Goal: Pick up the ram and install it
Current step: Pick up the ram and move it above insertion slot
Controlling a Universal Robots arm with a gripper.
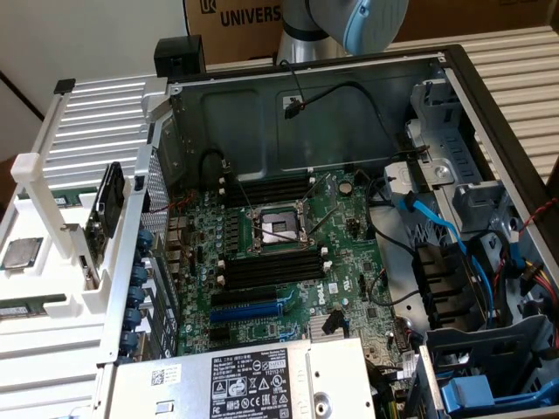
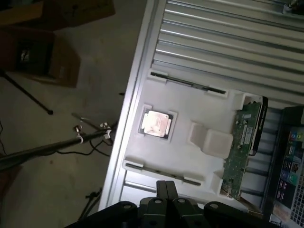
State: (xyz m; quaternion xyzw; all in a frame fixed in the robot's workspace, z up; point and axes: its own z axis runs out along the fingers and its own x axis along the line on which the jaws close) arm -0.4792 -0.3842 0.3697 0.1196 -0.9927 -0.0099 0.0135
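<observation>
Two rams stand on edge in grooves of a white holder (image 2: 209, 142) on the slatted metal table. One ram (image 2: 187, 84) sits at the holder's far groove and the other ram (image 2: 164, 173) in the groove close under my gripper (image 2: 166, 184). In the exterior view they show as green strips, one ram (image 1: 72, 199) and a second (image 1: 26, 308), at that view's left. My gripper hangs above the holder with its fingers (image 2: 160, 190) pressed together and nothing between them. The motherboard's black slots (image 1: 271, 266) with white end clips lie in the open case.
A CPU chip (image 2: 154, 122) rests in the holder's square pocket. A green board with a black part (image 2: 244, 137) stands upright at the holder's edge beside the case (image 1: 349, 96). A blue slot (image 1: 253, 310), cables and drive cages (image 1: 489, 218) crowd the case. The arm (image 1: 345, 22) rises behind.
</observation>
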